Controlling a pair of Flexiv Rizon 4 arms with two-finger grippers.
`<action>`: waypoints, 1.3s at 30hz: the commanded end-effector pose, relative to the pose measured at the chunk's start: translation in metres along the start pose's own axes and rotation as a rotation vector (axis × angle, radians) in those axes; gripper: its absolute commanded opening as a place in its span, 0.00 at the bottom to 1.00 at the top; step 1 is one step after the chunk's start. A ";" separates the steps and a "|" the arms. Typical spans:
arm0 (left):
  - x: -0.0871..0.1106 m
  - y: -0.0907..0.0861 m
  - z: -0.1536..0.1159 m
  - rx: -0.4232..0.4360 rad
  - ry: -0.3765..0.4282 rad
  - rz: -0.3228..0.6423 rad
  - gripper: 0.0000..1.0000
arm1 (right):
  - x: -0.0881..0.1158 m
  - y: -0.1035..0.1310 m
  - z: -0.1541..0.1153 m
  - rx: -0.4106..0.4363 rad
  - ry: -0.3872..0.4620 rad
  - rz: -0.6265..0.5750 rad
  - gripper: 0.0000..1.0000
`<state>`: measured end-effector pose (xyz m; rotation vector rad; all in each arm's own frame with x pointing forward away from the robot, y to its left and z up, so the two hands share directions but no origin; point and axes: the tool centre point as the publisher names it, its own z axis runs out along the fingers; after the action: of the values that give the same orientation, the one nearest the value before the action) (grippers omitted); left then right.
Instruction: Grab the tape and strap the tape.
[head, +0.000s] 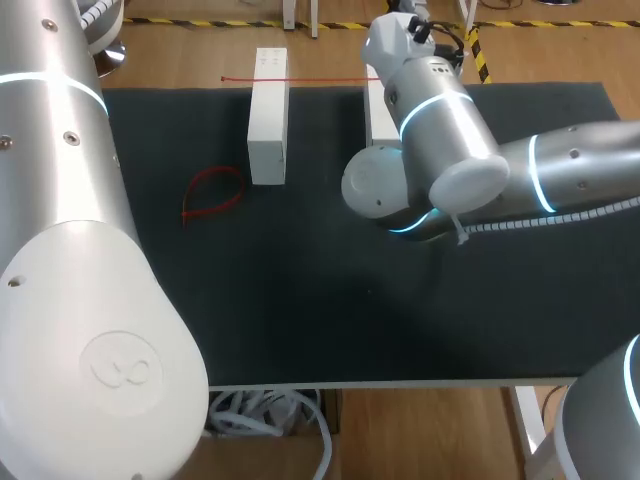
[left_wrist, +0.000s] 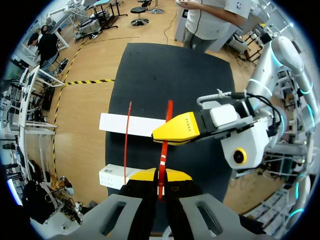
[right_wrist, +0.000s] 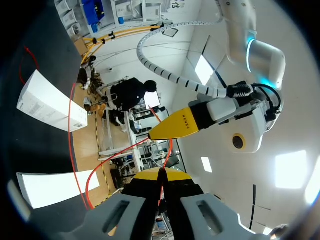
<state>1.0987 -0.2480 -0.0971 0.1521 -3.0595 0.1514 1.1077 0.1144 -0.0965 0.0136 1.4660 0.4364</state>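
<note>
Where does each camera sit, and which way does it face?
Head view: above and behind, looking down on the table; left arm, right arm show.
Left wrist view: on the left arm, looking down past the left gripper at white blocks.
Right wrist view: on the right arm, looking past the right gripper, mostly upward off the table.
Shared: both wrist views show a red strap pinched, the other gripper ahead.
</note>
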 end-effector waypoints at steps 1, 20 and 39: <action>-0.002 -0.003 -0.003 -0.009 0.007 -0.001 0.00 | -0.005 -0.001 0.000 -0.010 0.010 -0.001 0.11; -0.002 -0.003 -0.003 -0.009 0.007 -0.001 0.00 | -0.010 -0.002 -0.002 -0.032 0.011 0.012 0.22; -0.002 -0.003 -0.003 -0.009 0.007 -0.001 0.00 | -0.022 -0.029 -0.043 -0.117 0.100 0.081 0.26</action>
<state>1.0986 -0.2494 -0.0968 0.1528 -3.0589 0.1494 1.0782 0.0885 -0.0938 0.0294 1.4721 0.5422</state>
